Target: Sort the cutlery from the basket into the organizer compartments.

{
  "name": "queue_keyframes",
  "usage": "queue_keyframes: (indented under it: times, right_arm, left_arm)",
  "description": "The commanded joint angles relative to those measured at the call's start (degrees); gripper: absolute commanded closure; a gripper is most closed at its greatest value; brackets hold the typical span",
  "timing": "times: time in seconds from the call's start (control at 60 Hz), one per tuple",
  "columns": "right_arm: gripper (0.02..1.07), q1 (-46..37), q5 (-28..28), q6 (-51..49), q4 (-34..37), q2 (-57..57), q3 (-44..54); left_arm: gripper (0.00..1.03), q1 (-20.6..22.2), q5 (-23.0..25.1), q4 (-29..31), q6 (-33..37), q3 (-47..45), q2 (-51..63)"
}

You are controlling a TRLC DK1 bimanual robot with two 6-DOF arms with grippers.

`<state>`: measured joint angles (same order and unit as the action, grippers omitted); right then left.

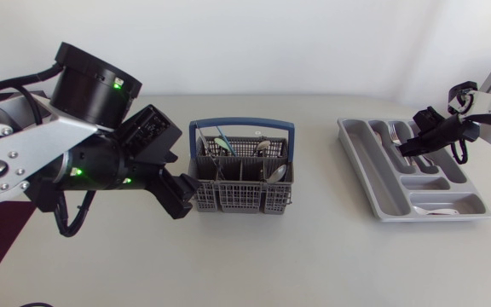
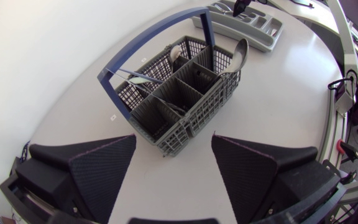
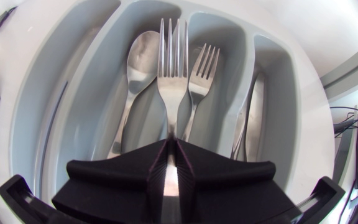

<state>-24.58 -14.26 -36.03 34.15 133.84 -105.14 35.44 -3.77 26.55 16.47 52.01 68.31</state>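
Observation:
The grey wire basket (image 1: 198, 184) with a blue handle stands mid-table and holds several pieces of cutlery, among them a spoon (image 2: 238, 55) leaning out of a corner cell. My left gripper (image 2: 173, 168) is open, just short of the basket's (image 2: 191, 124) near corner, with nothing between its fingers. Over the grey organizer (image 1: 372, 162) at the right, my right gripper (image 3: 171, 168) is shut on the handle of a fork (image 3: 171, 68). The fork's tines point ahead over a compartment divider. Below it lie a spoon (image 3: 138, 62) and another fork (image 3: 199, 74).
A knife (image 3: 253, 112) lies in the organizer compartment beside the forks. Another spoon (image 1: 437, 209) rests in the organizer's front crosswise compartment. The organizer's long compartment on the basket side (image 3: 73, 74) looks bare.

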Motion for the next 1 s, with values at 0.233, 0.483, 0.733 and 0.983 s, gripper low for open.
queue_keyframes:
  times: [0.233, 0.483, 0.733, 0.983]
  right_arm:
    - [0.95, -1.8, -0.8, 1.8, -0.2, -2.4, -0.3]
    - [0.95, -2.5, -0.4, 5.2, 0.0, -0.2, -2.9]
    - [0.95, -1.1, 4.0, 8.8, -0.6, 2.7, -3.7]
    - [0.86, 0.4, 6.4, 11.2, 0.0, 4.1, -4.7]
  left_arm:
    - [0.2, 0.6, -0.5, -0.3, -1.0, -1.3, 0.4]
    - [0.2, 0.7, -0.5, -0.3, -1.0, -1.5, 0.4]
    - [0.2, 0.7, -0.5, -0.3, -1.1, -1.5, 0.3]
    - [0.2, 0.7, -0.5, -0.3, -1.0, -1.6, 0.2]
